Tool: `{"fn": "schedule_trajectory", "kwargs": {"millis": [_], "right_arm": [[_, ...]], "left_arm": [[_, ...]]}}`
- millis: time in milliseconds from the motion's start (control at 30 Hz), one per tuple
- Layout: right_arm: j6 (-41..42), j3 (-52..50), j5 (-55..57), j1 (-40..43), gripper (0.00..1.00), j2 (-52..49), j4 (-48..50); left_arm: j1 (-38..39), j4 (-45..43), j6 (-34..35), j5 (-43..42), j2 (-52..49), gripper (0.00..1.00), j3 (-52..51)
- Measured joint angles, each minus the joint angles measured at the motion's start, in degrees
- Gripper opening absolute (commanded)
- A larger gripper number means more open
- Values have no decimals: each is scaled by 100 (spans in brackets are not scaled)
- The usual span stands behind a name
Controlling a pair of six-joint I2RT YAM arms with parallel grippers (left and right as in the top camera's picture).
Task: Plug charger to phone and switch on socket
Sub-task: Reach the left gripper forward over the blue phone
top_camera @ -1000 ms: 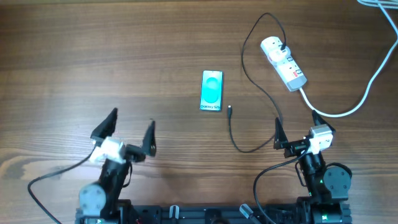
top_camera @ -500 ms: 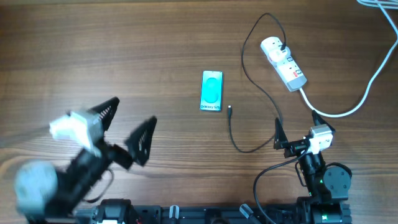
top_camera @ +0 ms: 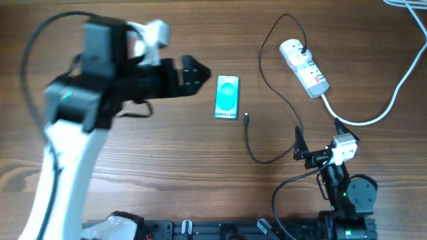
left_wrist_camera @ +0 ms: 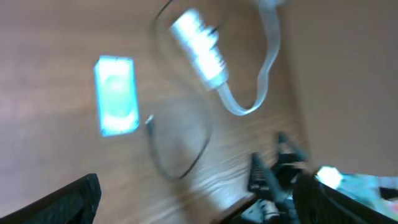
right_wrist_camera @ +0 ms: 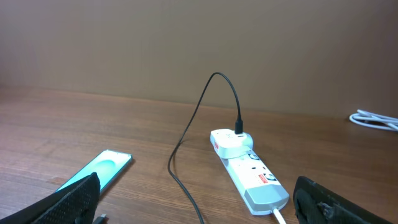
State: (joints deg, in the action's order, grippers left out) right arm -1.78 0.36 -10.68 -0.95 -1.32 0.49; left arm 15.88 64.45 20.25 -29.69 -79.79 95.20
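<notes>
The phone (top_camera: 227, 97) lies flat mid-table, cyan screen up. It also shows in the left wrist view (left_wrist_camera: 116, 95) and the right wrist view (right_wrist_camera: 93, 171). The charger cable (top_camera: 270, 87) runs from a plug in the socket (top_camera: 304, 67) and loops down to its black tip (top_camera: 246, 119), which lies just right of the phone's near end, apart from it. My left gripper (top_camera: 199, 72) is open and empty, raised high, just left of the phone. My right gripper (top_camera: 319, 139) is open and empty, near the front, below the socket (right_wrist_camera: 252, 168).
The socket's thick white cord (top_camera: 373, 117) curves right and off the table's far right edge. More white cord (right_wrist_camera: 376, 119) lies at the far right. The right gripper shows blurred in the left wrist view.
My left arm has lifted from the front left and swung up and right, bringing its gripper close to the phone's left side. The right arm, phone and cable have not moved.
</notes>
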Motion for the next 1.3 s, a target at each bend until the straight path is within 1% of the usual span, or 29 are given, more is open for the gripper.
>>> {"fn": "schedule_trajectory", "kwargs": {"millis": [100,200,267,367,600,733,1033,1300], "right_arm": [[0,0,0,0,100,0,0],[0,0,0,0,100,0,0],[0,0,0,0,100,0,0],[0,0,0,0,100,0,-2],[0,0,0,0,100,0,0],[0,0,0,0,100,0,0],[0,0,0,0,100,0,0],[0,0,0,0,100,0,0]], "left_arm": [[479,551,284,804,-841,100,136],[866,872,450,1589,-1784,100,319],[1078,841,557,2061,-2323,100,354],[1193,280,634,2461,-2787,100,363],[1239,-841,697,2625,-3091,100,420],[1419,-1224,706,2623,-3421,100,433],[1674,-1366,706,2927,-4389,100,433],[1744,-1403,706,2946,-4671,100,433]]}}
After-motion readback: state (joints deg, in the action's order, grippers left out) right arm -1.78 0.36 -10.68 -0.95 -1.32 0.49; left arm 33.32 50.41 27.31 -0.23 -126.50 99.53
